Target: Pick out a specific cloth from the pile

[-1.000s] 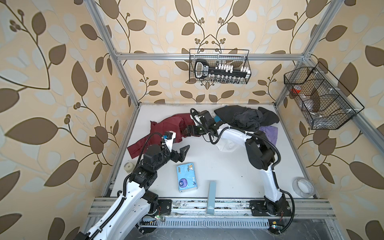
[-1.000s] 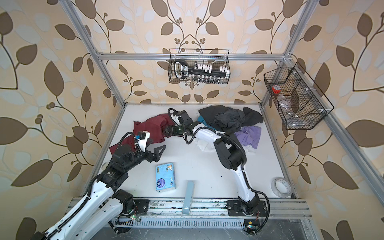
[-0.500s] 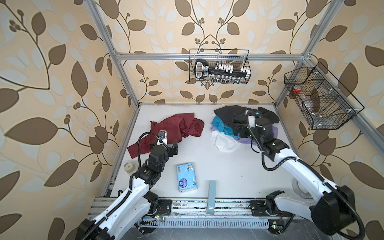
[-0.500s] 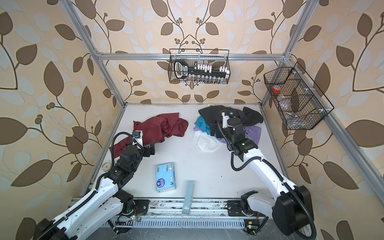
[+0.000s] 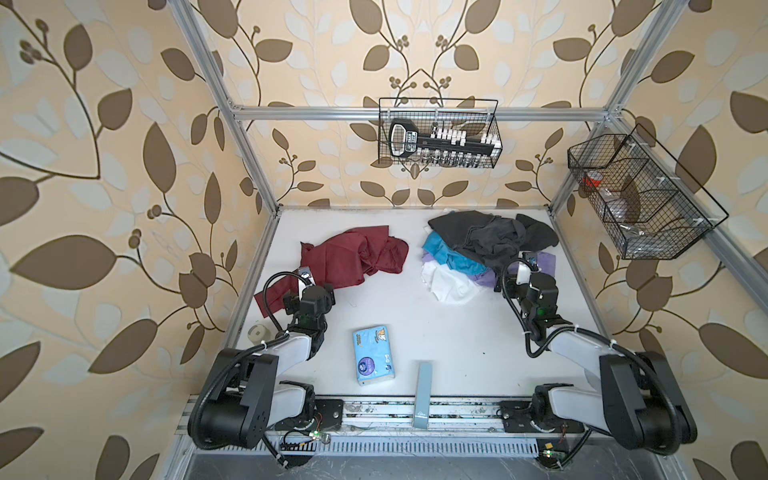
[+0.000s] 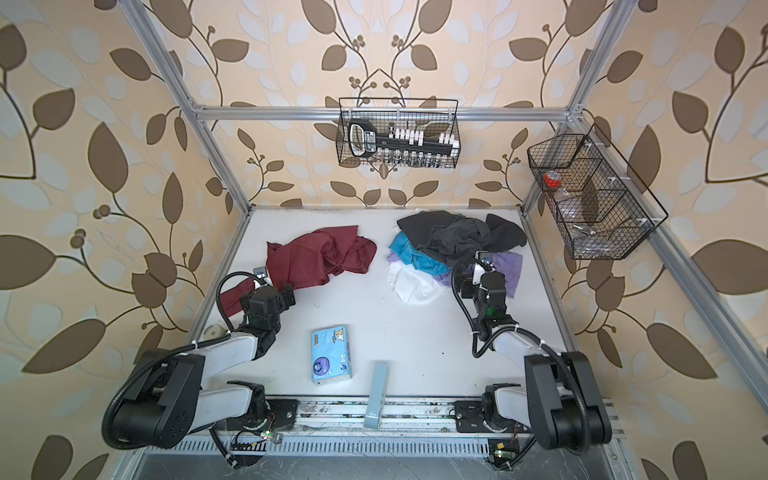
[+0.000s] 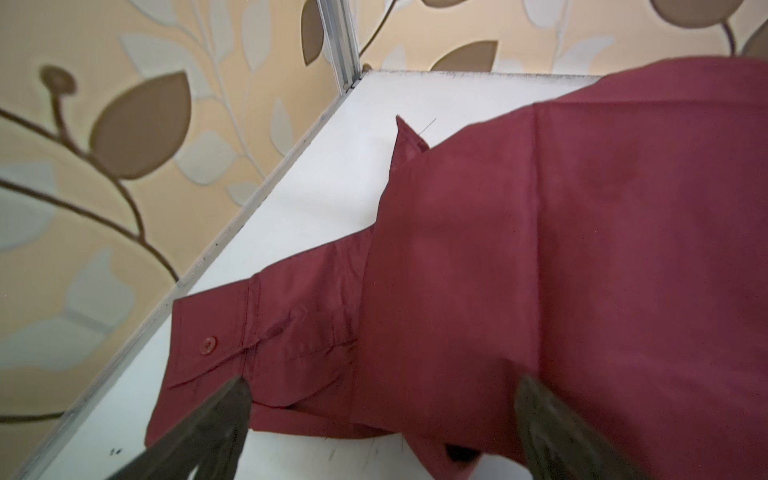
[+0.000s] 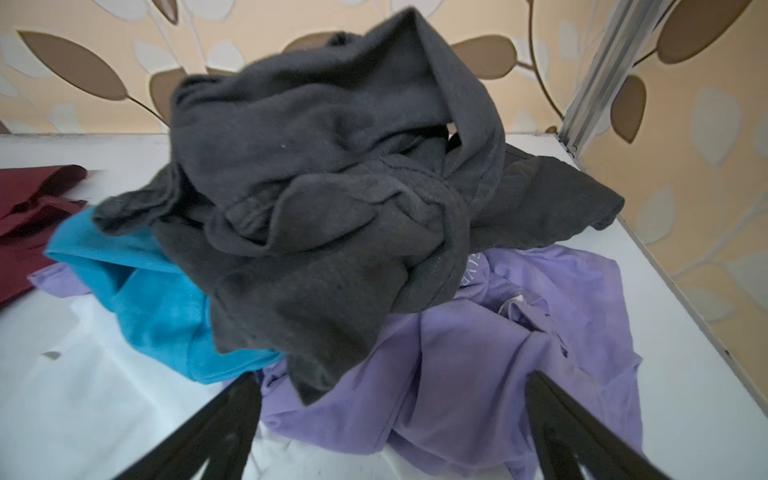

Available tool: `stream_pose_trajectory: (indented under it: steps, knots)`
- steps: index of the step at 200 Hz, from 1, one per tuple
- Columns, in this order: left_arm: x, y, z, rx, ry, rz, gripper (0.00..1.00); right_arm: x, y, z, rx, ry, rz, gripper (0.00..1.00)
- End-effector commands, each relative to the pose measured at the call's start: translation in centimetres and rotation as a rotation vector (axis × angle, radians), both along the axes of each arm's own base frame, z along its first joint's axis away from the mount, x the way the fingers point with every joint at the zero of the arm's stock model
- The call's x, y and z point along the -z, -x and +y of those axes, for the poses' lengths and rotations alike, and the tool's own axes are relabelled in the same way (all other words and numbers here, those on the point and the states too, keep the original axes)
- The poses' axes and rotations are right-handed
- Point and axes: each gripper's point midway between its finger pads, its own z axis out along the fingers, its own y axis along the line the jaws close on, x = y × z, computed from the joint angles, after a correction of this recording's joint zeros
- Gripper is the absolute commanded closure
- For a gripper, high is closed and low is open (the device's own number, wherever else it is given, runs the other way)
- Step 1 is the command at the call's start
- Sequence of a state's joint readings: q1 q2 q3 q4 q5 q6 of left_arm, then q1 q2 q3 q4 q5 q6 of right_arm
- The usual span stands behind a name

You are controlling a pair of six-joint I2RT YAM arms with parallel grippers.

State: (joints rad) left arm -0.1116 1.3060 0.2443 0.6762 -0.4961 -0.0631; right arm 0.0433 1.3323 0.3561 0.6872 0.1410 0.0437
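The maroon cloth (image 5: 353,257) (image 6: 320,259) lies crumpled at the back left of the white table, apart from the pile (image 5: 486,245) (image 6: 453,245) of dark grey, turquoise, lilac and white garments at the back right. My left gripper (image 5: 309,291) (image 6: 268,297) sits low at the cloth's near edge. In the left wrist view the left gripper (image 7: 384,382) is open, with the cloth (image 7: 540,249) and its buttoned cuff lying between and ahead of the fingers, not gripped. My right gripper (image 5: 525,279) (image 8: 392,380) is open at the pile's (image 8: 332,208) near side, over the lilac garment.
A blue tissue pack (image 5: 372,354) and a grey-blue bar (image 5: 424,392) lie near the front edge. A tape roll (image 5: 259,332) sits at the left rim. Wire baskets hang on the back wall (image 5: 438,139) and the right wall (image 5: 640,195). Aluminium frame posts stand at the back corners.
The right arm swung away from the maroon cloth to the right and now sits by the pile. The left arm swung its gripper to the left. The cloth lies spread out on its own.
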Motion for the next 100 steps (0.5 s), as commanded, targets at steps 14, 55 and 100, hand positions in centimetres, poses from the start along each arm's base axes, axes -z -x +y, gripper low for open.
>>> stream_pose_trajectory:
  steps: [14,55,100]
  knots:
    - [-2.0,-3.3,-2.4,0.139,0.055,-0.11,0.04,-0.5,-0.1,-0.8,0.025,0.005,-0.158,0.0]
    - [-0.3,-3.8,-3.5,0.207,0.061,-0.066,0.07,-0.1,0.6,-1.1,0.019,-0.017,-0.184,0.0]
    - [0.1,-4.7,-2.0,0.123,0.071,-0.023,0.01,0.2,0.3,-1.0,0.008,-0.027,-0.161,0.0]
